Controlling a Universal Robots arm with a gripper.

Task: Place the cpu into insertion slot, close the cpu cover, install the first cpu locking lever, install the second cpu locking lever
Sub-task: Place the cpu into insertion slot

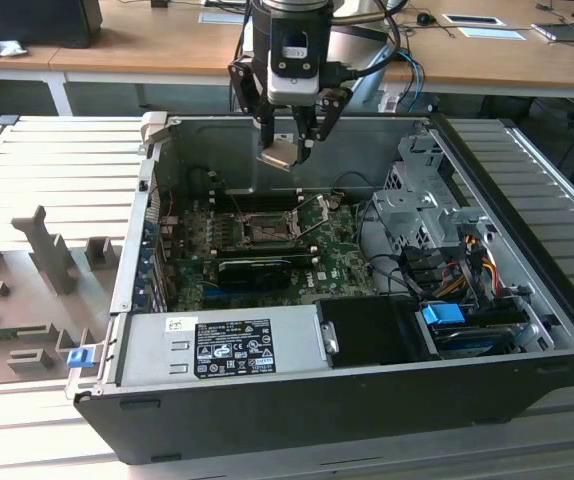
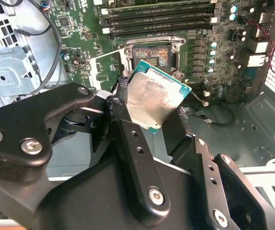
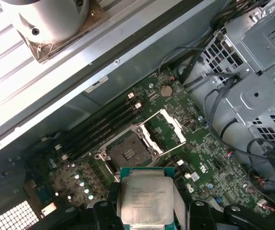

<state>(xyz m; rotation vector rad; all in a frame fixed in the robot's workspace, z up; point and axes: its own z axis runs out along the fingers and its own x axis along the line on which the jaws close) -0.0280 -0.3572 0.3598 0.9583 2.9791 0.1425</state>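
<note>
Claw [image 1: 289,138] clenched on the cpu [image 1: 278,153], chip held tilted, well above the insertion slot [image 1: 265,232]. Cpu cover [image 3: 172,128] stands open beside the slot. Risk, as judged: the tilted chip seats skewed in the slot, damaging contacts or snagging the cover.

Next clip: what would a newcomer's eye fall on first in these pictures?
The pincer hangs over the open computer case, shut on the cpu, whose silvery top sits in the middle of the second wrist view. Beneath it, on the green motherboard, the insertion slot lies bare, with the cpu cover swung open beside it.
</note>
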